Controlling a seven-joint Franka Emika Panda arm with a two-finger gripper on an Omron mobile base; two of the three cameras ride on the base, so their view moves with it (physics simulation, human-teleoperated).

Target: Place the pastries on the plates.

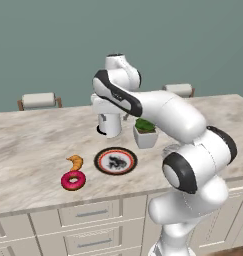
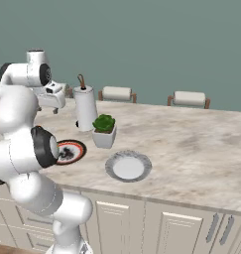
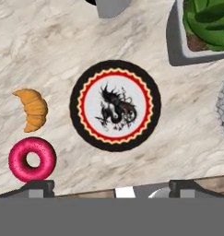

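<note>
Golden croissant [image 3: 32,109] lies lengthwise toward the donut [image 3: 32,158], bowing plateward; hand [image 3: 111,188] released.

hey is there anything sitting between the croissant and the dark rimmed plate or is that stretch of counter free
Nothing visible stands between them. The croissant lies on bare marble beside the dark-rimmed plate, apart from it. The donut sits next to the croissant, off that line, and the plant pot is beyond the plate.
</note>
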